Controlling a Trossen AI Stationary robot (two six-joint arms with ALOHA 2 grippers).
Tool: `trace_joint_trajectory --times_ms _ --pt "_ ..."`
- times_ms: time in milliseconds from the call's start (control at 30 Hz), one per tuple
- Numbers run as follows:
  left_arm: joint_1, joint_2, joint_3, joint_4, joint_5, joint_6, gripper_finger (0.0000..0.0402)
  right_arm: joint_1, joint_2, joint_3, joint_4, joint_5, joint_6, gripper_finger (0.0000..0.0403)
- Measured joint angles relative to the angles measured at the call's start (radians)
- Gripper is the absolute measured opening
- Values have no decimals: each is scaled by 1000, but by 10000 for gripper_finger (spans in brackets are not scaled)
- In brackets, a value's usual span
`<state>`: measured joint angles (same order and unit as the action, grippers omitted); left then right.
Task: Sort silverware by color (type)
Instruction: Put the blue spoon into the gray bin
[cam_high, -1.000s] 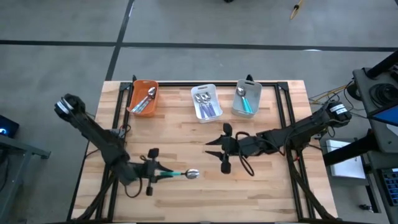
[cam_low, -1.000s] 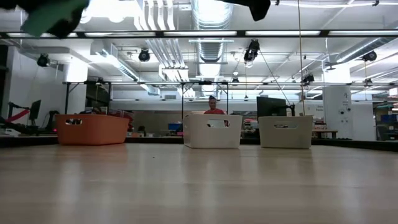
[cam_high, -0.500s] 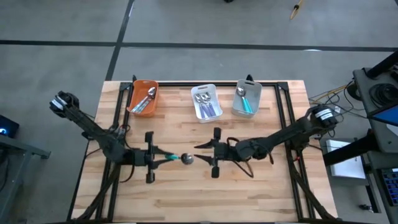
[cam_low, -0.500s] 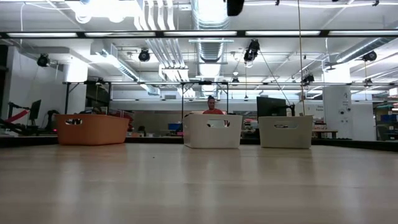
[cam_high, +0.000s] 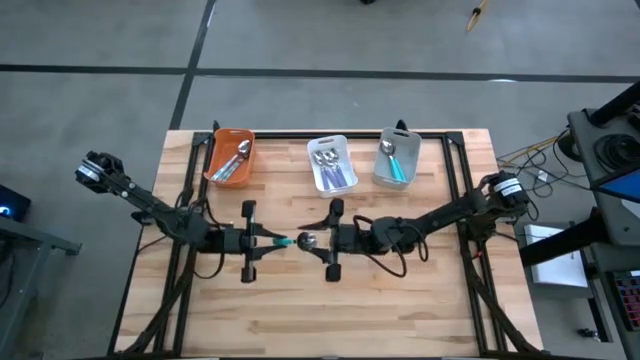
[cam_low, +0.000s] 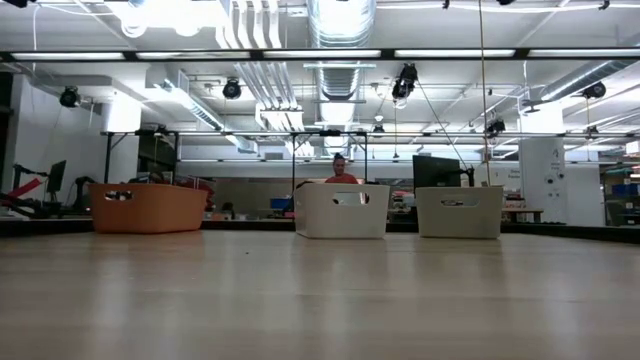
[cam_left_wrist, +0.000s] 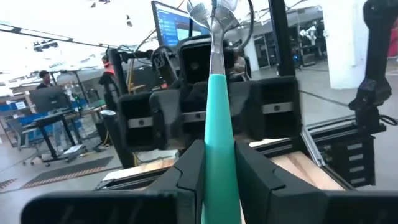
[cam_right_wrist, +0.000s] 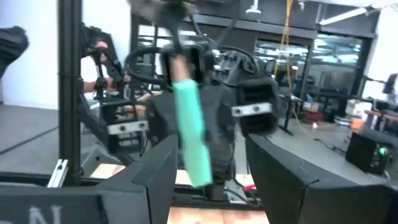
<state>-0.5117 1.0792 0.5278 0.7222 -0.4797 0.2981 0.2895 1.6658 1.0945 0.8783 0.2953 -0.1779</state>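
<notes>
A teal-handled spoon (cam_high: 290, 241) hangs above the middle of the table, its shiny head (cam_high: 307, 240) toward the right. My left gripper (cam_high: 266, 241) is shut on its handle. My right gripper (cam_high: 318, 240) faces it from the right, open. Its fingers stand on either side of the spoon's head end; whether they touch it I cannot tell. In the right wrist view the blurred teal handle (cam_right_wrist: 189, 130) shows between those open fingers. More silverware lies in the bins at the far edge. My left gripper pinches the spoon's teal handle (cam_left_wrist: 217, 143) between its two fingers, toward its free end. The fingers come level from the table's left and lie along the spoon. The spoon sticks out ahead of them, head (cam_left_wrist: 211, 15) foremost, clear of the table.
Three bins stand in a row at the far edge: orange (cam_high: 231, 157), white (cam_high: 331, 163) and grey (cam_high: 396, 158), each with silverware inside. Bare wood lies between them and the near edge. A person stands in the room behind the white bin (cam_low: 342, 210).
My left gripper has carried the spoon up and away from the near edge toward the table's middle, turning it level with its head toward the right. My right gripper has come toward the left and tipped up, meeting the spoon's head.
</notes>
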Motion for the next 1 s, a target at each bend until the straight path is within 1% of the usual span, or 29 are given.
trace_joint_trajectory --times_ms 267,400,467,533,600,733,800,1000 --pt "8 12 0 2 0 -7 47 -5 57 98 -10 -61 -130 182" --pt "8 14 0 3 1 -15 47 -7 71 123 -7 -64 -156 181" --pt "8 14 0 3 1 -20 47 -8 71 126 -5 -65 -163 174" --pt "8 14 0 3 1 -21 47 -9 70 125 -5 -64 -165 157" --pt "8 14 0 3 1 -21 47 -9 70 125 -7 -65 -168 131" --pt "9 14 0 2 3 -20 48 -9 70 126 -5 -67 -181 60" --pt "9 14 0 1 5 -19 58 -9 70 126 -7 -70 -192 31" --pt "11 13 1 4 -8 -48 120 -11 65 125 -25 -52 -193 31"
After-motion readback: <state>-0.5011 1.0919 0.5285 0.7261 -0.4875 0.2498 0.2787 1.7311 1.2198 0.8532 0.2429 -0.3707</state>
